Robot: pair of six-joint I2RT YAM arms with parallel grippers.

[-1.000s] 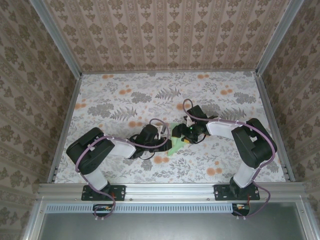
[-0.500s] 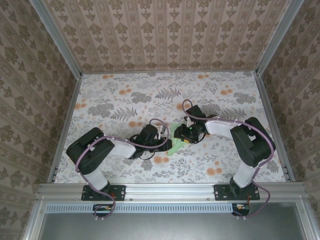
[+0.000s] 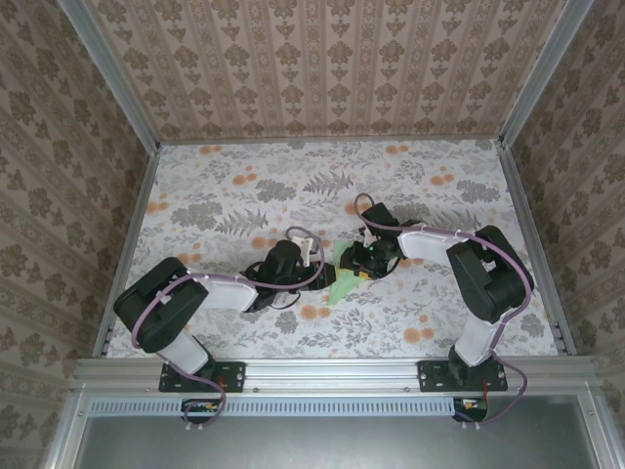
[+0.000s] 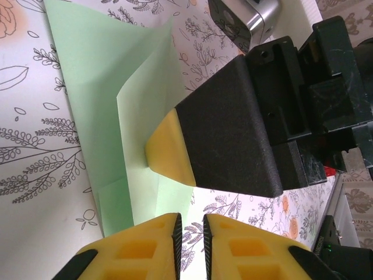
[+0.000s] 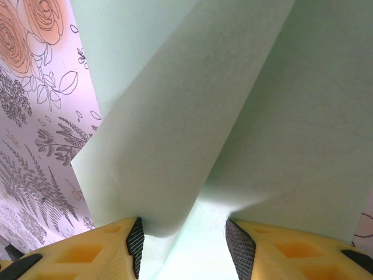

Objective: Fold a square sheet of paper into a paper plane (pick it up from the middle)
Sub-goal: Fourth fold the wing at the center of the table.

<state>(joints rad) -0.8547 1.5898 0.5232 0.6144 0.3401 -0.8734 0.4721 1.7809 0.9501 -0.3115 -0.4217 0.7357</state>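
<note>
I see the green paper (image 3: 344,278) in the middle of the table (image 3: 195,195), partly folded. My right gripper (image 5: 183,248) has its fingers apart around a raised fold, I think to pinch a crease. Close beside it, my left gripper (image 4: 189,242) waits, fingers almost together, holding nothing.

place: lab test cell | evidence: aluminium frame (image 3: 107,73) boxing the table (image 3: 234,186); wallpaper panels (image 3: 322,63) as walls; two arms bolted to a rail (image 3: 332,372); loose cables (image 3: 205,408)
</note>
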